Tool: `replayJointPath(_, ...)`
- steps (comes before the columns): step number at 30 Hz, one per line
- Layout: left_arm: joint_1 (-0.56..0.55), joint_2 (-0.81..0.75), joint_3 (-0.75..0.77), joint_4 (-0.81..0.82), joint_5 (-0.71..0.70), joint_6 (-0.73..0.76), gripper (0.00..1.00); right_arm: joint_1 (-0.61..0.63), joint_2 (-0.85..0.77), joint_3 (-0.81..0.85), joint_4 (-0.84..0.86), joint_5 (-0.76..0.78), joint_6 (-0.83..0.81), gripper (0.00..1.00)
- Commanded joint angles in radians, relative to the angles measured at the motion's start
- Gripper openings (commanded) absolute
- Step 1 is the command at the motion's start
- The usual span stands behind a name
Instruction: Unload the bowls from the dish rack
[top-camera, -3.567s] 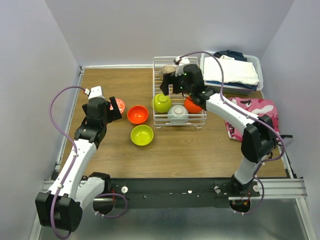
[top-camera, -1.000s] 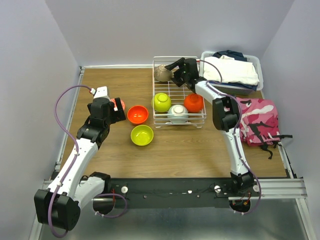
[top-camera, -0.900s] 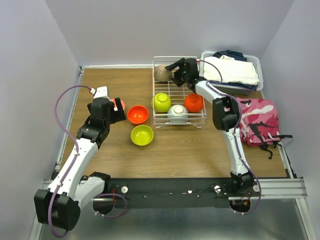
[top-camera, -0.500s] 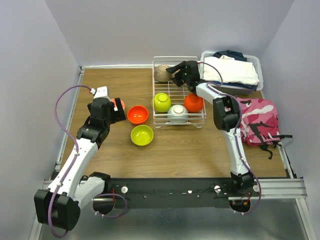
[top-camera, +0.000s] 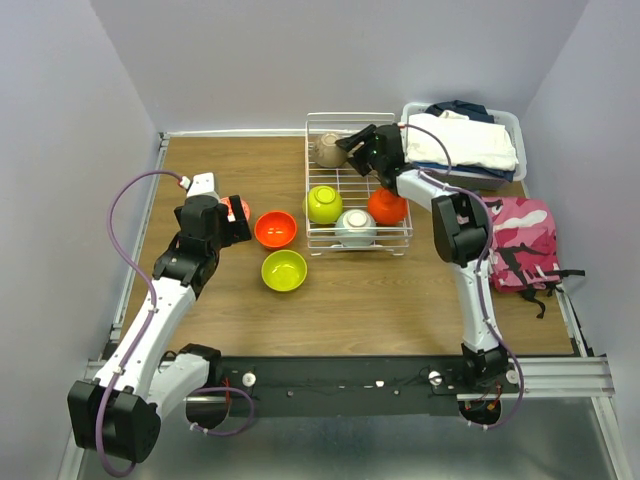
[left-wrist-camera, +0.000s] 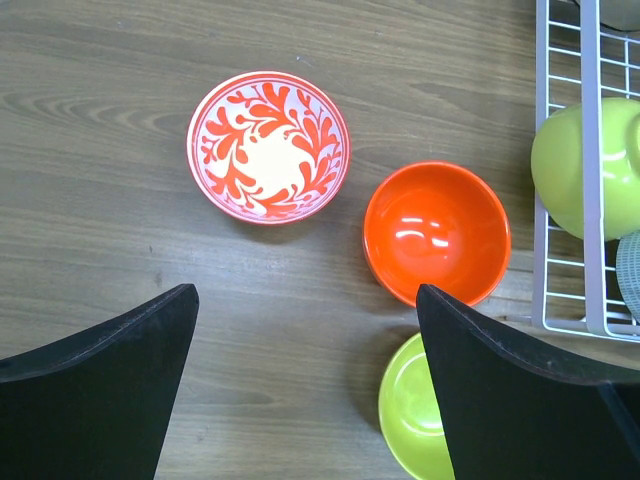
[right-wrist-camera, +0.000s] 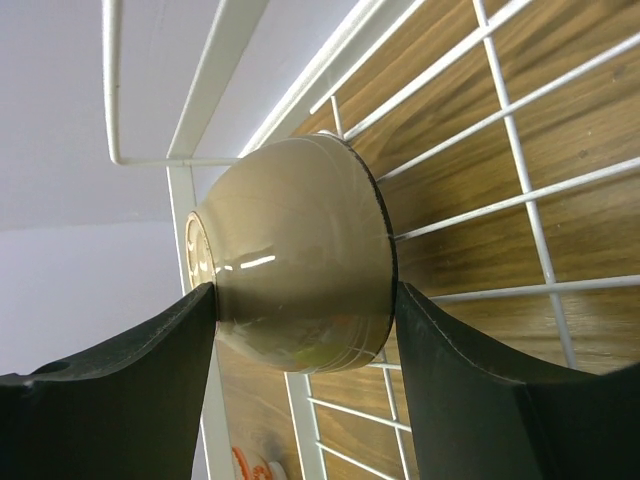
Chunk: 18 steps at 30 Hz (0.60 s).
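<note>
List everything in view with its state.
White wire dish rack: four bowls inside.
Glossy taupe round bowl: on its side in rack, gripped.
Right end effector: shut on taupe bowl.
Left end effector: open, empty.
Racked lime-green bowl: tipped.
Racked pale blue bowl: untouched.
Racked orange bowl: untouched.
White-and-red patterned bowl: upright on wooden table.
Tabletop orange bowl: upright.
Tabletop lime-green bowl: upright.

Bright even light, glints on orange bowl (left-wrist-camera: 436, 232)

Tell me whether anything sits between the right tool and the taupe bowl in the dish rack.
Nothing visible does. The right tool flanks the taupe bowl, one finger pressed on each side, in the dish rack's far left corner.
</note>
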<state>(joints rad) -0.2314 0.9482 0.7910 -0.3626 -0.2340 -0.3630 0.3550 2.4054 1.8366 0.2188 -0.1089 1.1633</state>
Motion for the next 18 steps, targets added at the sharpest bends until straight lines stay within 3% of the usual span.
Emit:
replayJointPath(1,-0.006,-0.02,0.014,0.013,0.005,0.009,0.99,0.001,-0.114,-0.016,0.028,0.043,-0.114,0.24)
replayJointPath(9,-0.006,-0.031,0.013,0.013,0.002,0.009,0.99,0.001,-0.258,-0.169,0.031,0.058,-0.324,0.22)
replayJointPath(18,-0.006,-0.035,0.013,0.011,0.001,0.013,0.99,0.001,-0.384,-0.195,-0.042,0.077,-0.611,0.21)
